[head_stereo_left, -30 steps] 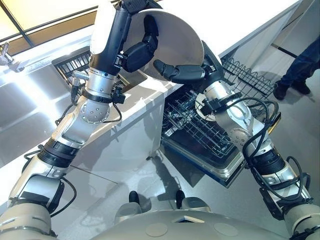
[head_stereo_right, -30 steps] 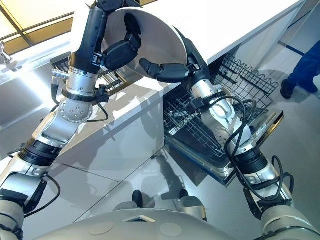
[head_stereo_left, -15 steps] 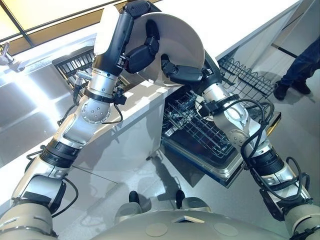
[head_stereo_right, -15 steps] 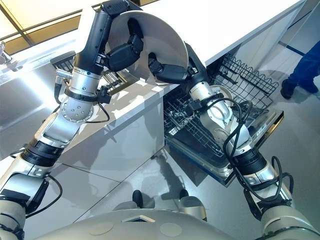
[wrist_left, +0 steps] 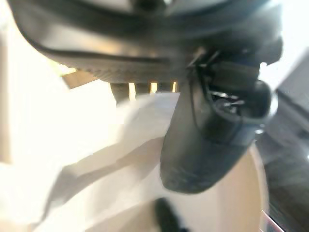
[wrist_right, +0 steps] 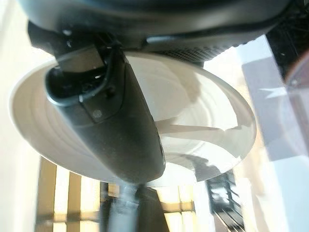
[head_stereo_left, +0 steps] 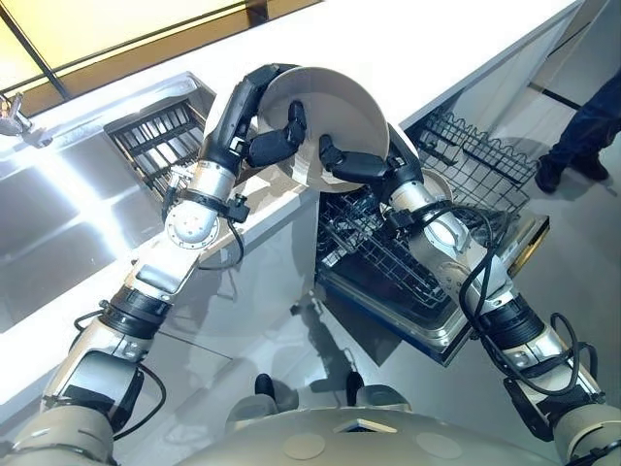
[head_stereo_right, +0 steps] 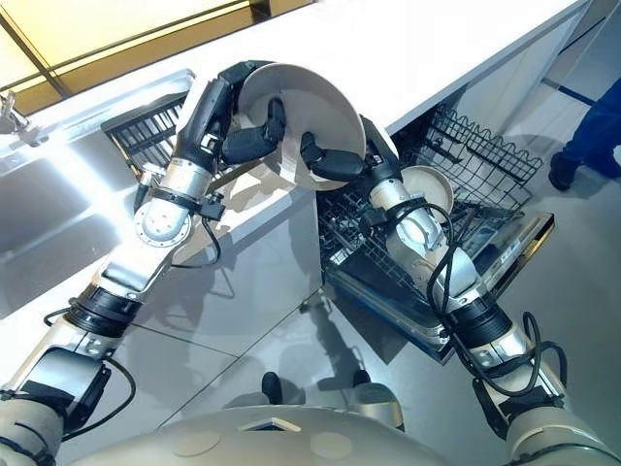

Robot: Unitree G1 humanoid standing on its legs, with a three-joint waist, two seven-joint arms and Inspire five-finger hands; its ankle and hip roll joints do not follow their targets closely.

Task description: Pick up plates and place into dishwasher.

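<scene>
Upper centre, I hold the plate (head_stereo_left: 338, 105) in both hands — my right hand (head_stereo_left: 351, 165) has just closed its thumb on it beside the left hand (head_stereo_left: 277, 144). Handover looks ready; the dishwasher (head_stereo_left: 408, 291) waits lower right.

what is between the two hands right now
The plate, held tilted: the left hand and the right hand each grip it, thumb on its face, as the left eye view shows.

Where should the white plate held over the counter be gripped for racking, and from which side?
Probably grip the plate at its lower rim from the dishwasher rack side, thumb on the hollow face and fingers behind, as the right hand does. It stands tilted on edge, so only the thin rim offers a pinch.
</scene>
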